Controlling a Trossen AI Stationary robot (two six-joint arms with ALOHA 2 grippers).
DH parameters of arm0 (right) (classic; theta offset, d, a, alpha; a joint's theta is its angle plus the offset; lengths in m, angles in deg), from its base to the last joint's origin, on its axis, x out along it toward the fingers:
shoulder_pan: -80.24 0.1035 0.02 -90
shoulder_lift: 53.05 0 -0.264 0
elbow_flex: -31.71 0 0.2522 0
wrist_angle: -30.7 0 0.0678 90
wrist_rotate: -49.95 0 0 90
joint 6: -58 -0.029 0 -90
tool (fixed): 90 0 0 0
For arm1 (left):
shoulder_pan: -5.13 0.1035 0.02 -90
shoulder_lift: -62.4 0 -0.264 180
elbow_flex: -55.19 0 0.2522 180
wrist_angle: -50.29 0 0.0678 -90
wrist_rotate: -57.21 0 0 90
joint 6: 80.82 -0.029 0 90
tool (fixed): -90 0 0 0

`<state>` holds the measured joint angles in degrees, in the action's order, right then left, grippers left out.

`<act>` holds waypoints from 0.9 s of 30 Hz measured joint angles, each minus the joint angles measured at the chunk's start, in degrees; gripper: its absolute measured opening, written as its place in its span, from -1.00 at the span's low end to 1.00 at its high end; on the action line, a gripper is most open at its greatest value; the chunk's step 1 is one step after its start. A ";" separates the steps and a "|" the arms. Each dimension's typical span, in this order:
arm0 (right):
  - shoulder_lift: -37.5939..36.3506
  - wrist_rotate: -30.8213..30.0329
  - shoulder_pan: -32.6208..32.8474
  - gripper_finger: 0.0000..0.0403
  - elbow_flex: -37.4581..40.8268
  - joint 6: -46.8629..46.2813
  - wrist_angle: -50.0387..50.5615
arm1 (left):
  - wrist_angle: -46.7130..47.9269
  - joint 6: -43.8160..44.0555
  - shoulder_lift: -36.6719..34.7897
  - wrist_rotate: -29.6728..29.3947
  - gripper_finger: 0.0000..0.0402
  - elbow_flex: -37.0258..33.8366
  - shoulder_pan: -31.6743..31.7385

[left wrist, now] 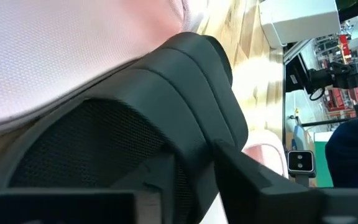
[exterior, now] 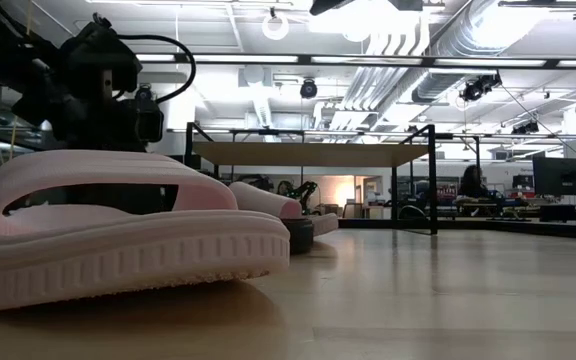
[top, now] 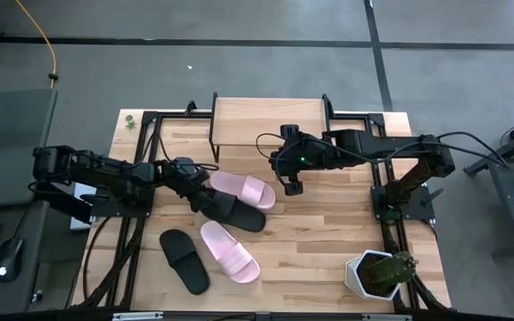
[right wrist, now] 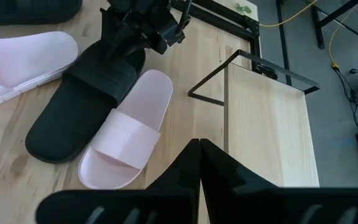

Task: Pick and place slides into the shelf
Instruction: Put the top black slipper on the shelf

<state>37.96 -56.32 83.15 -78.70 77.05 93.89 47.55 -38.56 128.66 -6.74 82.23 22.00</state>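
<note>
A black slide lies on the wooden table beside a pink slide, just in front of the shelf. My left gripper reaches in from the table's left and is closed on the black slide's strap end. A second black slide and a second pink slide lie flat nearer the front edge. My right gripper hangs shut and empty in the air, right of the pink slide and above the table. My left gripper has the black slide's wide strap between its fingers, at the end of the slide toward the table's left. It slants down from the left, along the slide. The meshed underside of the strap shows close by. The sole rests on the table.
The shelf's light top stands on thin black legs at the far middle. A white pot with a green plant sits at the front right. Black arm frames run along both table sides. Bare wood lies between the slides and the pot.
</note>
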 joint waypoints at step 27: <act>0.00 -10.45 2.01 -1.00 0.00 6.89 0.94 | -7.48 2.49 -0.02 7.94 -0.92 2.49 -0.02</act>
<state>37.96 -66.76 85.17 -78.70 83.94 94.83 40.07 -36.07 128.64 1.20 84.72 21.98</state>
